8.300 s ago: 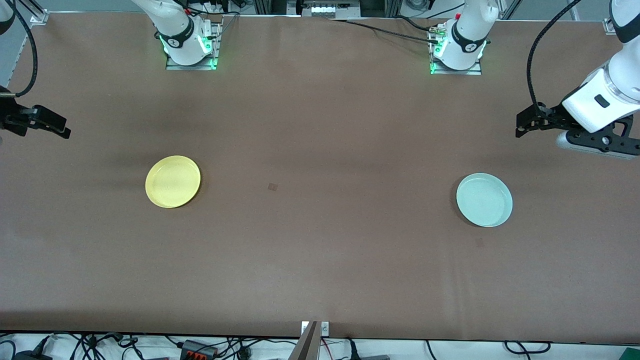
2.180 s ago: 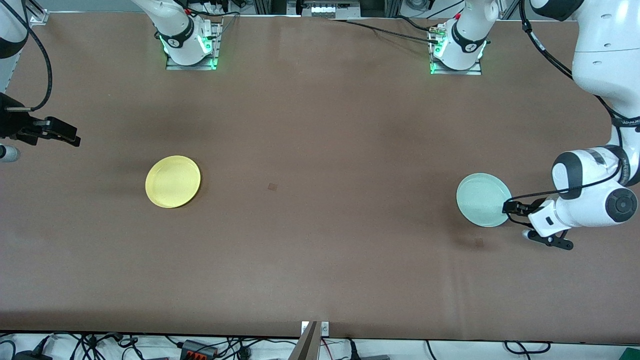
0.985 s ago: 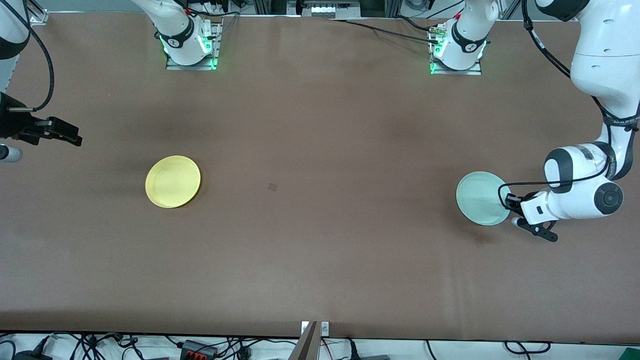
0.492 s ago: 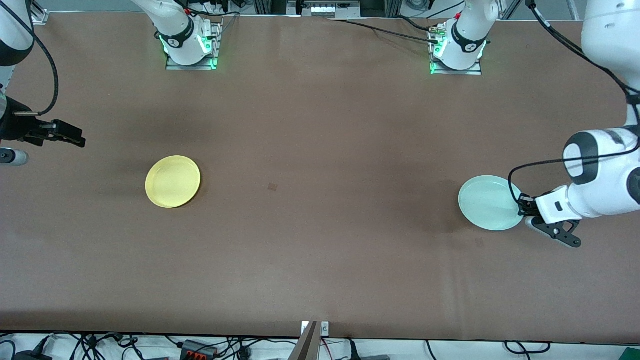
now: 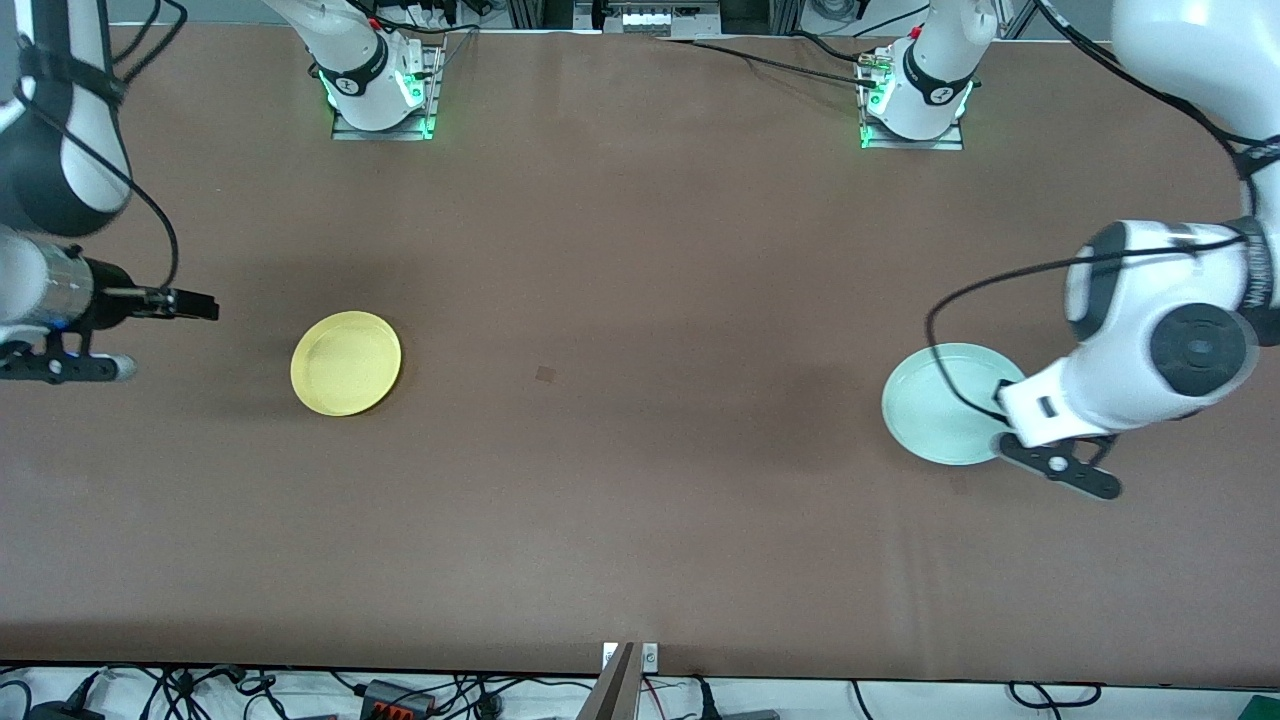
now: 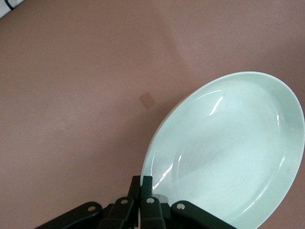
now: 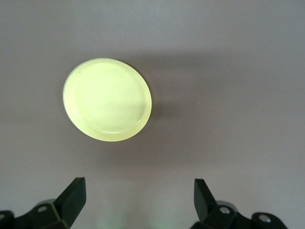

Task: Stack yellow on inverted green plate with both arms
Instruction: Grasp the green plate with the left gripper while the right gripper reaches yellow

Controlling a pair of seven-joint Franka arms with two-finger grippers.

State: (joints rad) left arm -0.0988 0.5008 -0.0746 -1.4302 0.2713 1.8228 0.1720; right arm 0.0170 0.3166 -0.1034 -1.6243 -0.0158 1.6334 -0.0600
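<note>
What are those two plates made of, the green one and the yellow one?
Both look like moulded plastic. The green plate is glossy: bright streaks of light curve across its smooth pale bowl. The yellow plate looks duller, evenly coloured, with faint rings in its middle. Neither shows any pattern.

A robotics lab: two white arms (image 5: 1150,350) bolted on metal base plates (image 5: 382,125) lit green, a wide brown-covered surface (image 5: 640,520), aluminium framing (image 5: 660,12) along one edge, cables and a power strip (image 5: 400,695) along the other.
</note>
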